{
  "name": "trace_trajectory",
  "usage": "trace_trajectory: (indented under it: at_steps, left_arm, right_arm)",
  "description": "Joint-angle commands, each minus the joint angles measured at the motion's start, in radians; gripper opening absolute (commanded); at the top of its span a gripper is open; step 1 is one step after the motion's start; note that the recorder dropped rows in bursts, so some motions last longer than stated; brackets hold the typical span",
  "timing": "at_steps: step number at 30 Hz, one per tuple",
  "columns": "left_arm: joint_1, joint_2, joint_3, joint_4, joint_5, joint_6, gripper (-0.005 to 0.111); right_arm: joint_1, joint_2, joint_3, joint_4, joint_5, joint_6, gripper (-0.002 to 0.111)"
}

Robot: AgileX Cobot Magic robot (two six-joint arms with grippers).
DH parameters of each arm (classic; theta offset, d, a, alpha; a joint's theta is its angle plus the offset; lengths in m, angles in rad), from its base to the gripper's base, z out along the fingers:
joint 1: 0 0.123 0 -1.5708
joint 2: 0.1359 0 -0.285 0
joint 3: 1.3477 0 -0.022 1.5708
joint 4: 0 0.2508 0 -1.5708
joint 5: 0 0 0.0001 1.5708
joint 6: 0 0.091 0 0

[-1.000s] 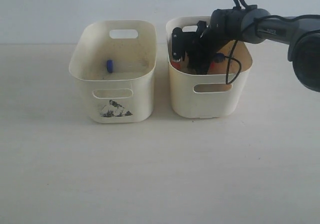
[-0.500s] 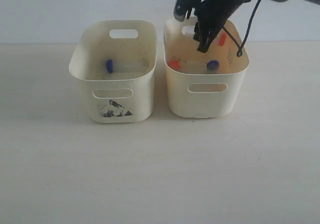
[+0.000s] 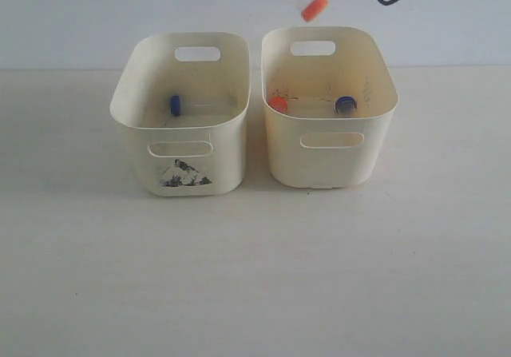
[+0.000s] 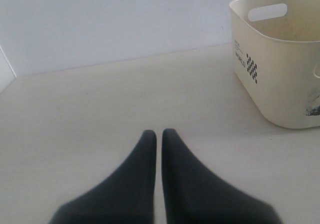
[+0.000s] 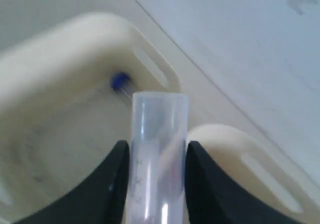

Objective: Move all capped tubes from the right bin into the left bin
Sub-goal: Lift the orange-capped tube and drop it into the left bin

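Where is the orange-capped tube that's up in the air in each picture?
Exterior view: the held tube is at the picture's top edge, above the right bin.
Left wrist view: not in it.
Right wrist view: it stands in the middle, clamped in the right gripper.
Shared landmark: the left bin shows in all three.

The light is soft and bright, shadows on the pale table [image 3: 255, 277] are faint, and the close clear plastic tube [image 5: 159, 149] looks blurry.
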Motion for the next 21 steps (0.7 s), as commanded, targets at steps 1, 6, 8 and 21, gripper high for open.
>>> trace_trajectory:
  at_steps: [1,6,8,21]
  left_arm:
    - [0.001,-0.002,-0.004,-0.001,-0.015,-0.012,0.004]
    - [0.001,-0.002,-0.004,-0.001,-0.015,-0.012,0.004]
    - [0.001,-0.002,-0.004,-0.001,-0.015,-0.012,0.004]
    - [0.001,-0.002,-0.004,-0.001,-0.015,-0.012,0.004]
  right_arm:
    - [0.003,0.000,0.001,0.272,0.054,0.054,0.000]
    - [0.064,0.046,0.001,0.305,0.025,0.111,0.000]
    - [0.095,0.070,0.001,0.305,-0.008,0.128,0.002]
    - [0.160,0.142,0.001,0.249,-0.109,0.240,0.057]
